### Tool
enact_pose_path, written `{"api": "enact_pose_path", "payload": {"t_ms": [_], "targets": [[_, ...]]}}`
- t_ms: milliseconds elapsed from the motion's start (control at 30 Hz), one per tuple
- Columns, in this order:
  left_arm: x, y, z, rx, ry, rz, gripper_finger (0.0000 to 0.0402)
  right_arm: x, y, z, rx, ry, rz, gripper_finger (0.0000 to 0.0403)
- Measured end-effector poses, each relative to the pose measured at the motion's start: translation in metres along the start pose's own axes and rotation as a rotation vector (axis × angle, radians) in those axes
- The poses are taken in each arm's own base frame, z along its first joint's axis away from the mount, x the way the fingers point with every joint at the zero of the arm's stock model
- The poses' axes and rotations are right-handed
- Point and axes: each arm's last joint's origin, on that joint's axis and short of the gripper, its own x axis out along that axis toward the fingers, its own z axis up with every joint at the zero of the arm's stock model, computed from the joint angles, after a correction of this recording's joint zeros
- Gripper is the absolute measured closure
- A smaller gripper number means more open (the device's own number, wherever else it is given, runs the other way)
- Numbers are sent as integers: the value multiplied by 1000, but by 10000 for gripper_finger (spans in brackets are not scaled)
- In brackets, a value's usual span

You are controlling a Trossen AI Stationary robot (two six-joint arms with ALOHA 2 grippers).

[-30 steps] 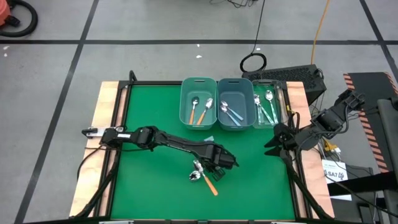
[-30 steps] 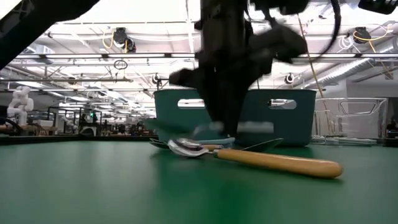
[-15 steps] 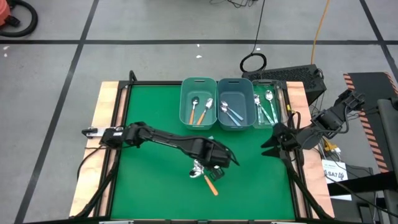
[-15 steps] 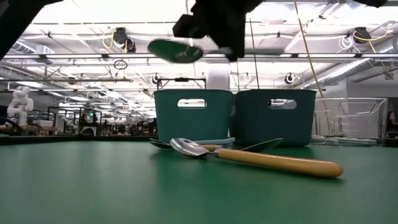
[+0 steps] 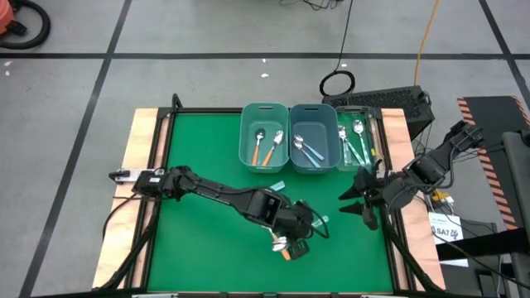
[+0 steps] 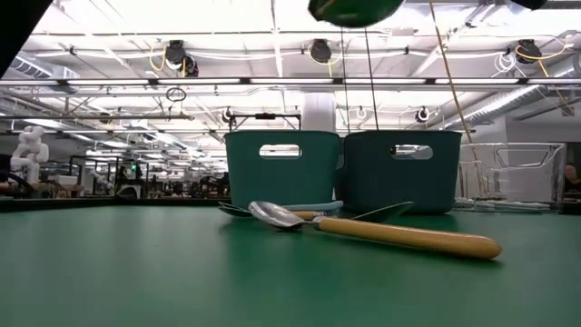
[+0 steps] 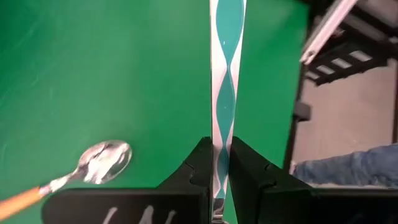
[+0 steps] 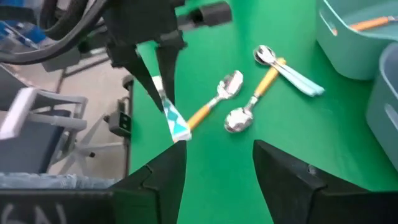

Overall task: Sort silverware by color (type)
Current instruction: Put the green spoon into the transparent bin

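High view: green mat (image 5: 199, 149), open margins

I see a teal, a blue-grey and a clear bin side by side, upper centre. Green mat (image 5: 199, 165) beneath; cable coil (image 5: 337, 83) above them.

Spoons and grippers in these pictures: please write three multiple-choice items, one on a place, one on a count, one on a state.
1. Where is the teal-handled spoon?
A) in a bin
B) in the left gripper, above the mat
C) flat on the mat

2. How many orange-handled spoons lie in the leftmost bin?
A) none
B) four
C) two

3. The right gripper is:
A) open
B) shut on a spoon
C) shut, empty

Key: 1 B, its fingers pinch the handle; 2 C, the high view shows two; 3 A, its fingers stand wide apart, nothing between.
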Motion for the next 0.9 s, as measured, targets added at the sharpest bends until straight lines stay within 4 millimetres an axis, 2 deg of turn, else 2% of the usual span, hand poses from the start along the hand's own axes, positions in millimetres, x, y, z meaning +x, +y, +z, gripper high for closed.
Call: {"api": "enact_pose_path", "payload": {"t_ms": [300, 433, 900], "targets": [[-1, -9, 4, 32, -82, -46, 372, 4, 8, 5, -51, -37, 71, 176], [-1, -9, 6, 58, -106, -35, 372, 10, 12, 5, -100, -15, 82, 168], [0, -5, 8, 134, -125, 0, 372, 36, 20, 0, -197, 70, 42, 206]]}}
